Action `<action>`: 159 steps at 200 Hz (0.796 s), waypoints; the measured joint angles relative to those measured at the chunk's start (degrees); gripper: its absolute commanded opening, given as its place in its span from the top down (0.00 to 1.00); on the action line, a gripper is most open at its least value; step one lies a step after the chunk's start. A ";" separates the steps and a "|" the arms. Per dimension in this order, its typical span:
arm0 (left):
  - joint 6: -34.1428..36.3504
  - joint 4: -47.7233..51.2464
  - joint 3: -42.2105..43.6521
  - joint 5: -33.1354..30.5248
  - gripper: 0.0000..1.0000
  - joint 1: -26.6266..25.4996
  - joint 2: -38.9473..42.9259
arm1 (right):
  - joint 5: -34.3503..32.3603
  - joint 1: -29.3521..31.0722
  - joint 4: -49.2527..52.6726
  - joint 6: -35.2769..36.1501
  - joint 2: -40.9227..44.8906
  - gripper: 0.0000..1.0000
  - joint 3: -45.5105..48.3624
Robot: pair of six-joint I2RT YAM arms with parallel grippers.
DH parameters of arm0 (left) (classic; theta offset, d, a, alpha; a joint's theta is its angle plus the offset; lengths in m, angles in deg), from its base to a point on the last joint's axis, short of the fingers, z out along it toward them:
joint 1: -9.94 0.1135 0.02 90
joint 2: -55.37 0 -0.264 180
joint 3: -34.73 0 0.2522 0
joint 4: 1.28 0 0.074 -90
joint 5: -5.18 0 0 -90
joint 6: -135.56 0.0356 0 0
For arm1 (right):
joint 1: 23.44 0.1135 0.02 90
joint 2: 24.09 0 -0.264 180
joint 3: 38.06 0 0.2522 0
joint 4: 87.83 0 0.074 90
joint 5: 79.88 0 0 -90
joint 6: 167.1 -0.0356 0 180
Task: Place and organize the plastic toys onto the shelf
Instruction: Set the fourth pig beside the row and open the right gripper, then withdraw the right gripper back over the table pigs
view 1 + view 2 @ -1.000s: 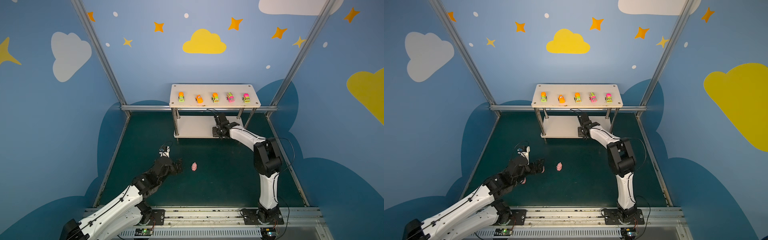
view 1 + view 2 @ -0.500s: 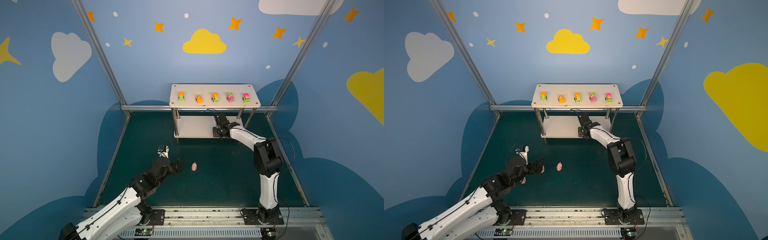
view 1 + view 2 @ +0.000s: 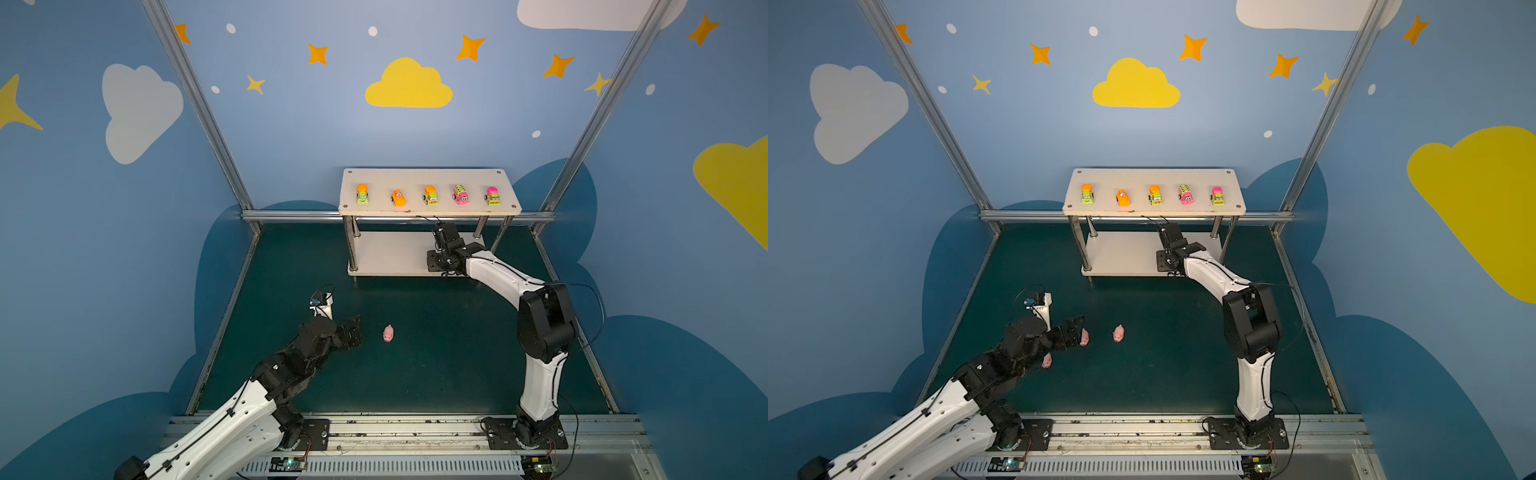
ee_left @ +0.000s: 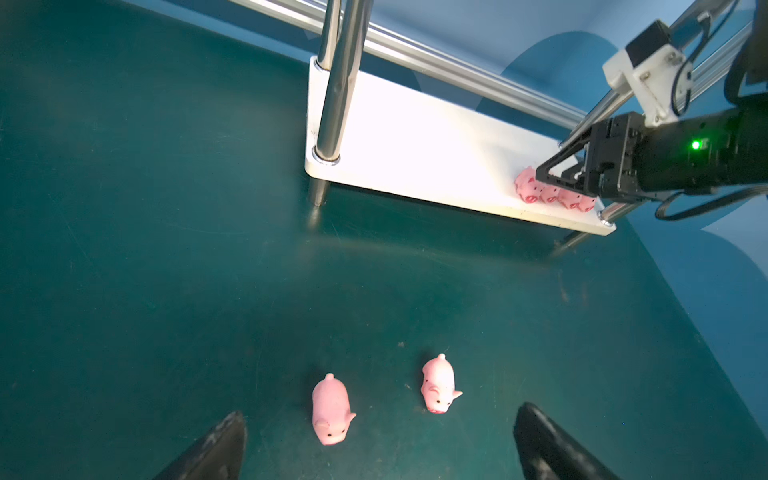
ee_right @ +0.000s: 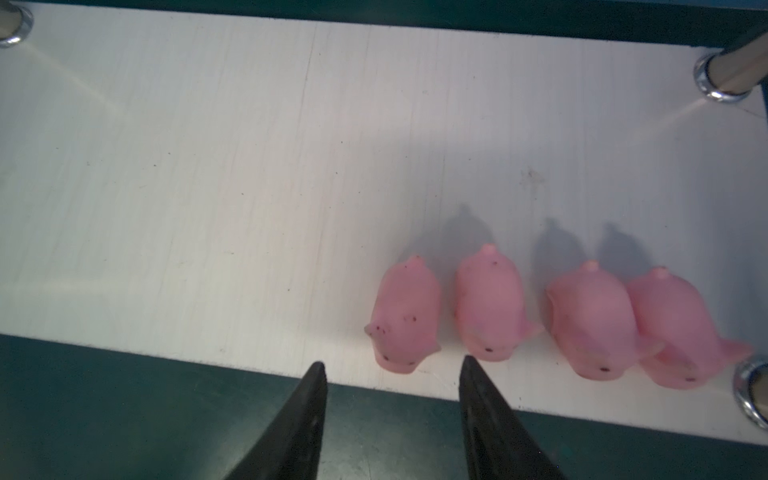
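Pig 4 [image 5: 405,320] stands at the row's end on the shelf [image 5: 208,124], lower board, released: the right claw [image 5: 392,365] has just parted, half open, empty. Left claw [image 4: 380,411], wide open and empty, hovers by floor pigs [image 4: 332,409]; 3 remain

1. shelf [image 3: 430,178]: white, two boards on shiny posts, upright, upper centre in both top views.
2. five vehicles [image 3: 431,195]: orange, lime and pink, in a spaced row across the top board.
3. four pink pigs [image 5: 490,303]: I count them side by side at the lower board's front edge, right end, snouts toward the edge.
4. three more pigs [image 3: 1118,333]: off the shelf, left of centre, one half hidden.
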 measured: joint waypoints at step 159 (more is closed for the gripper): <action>-7.96 6.54 0.76 6.01 0.00 -1.25 6.84 | 1.09 10.32 -1.16 -6.45 25.81 0.15 28.02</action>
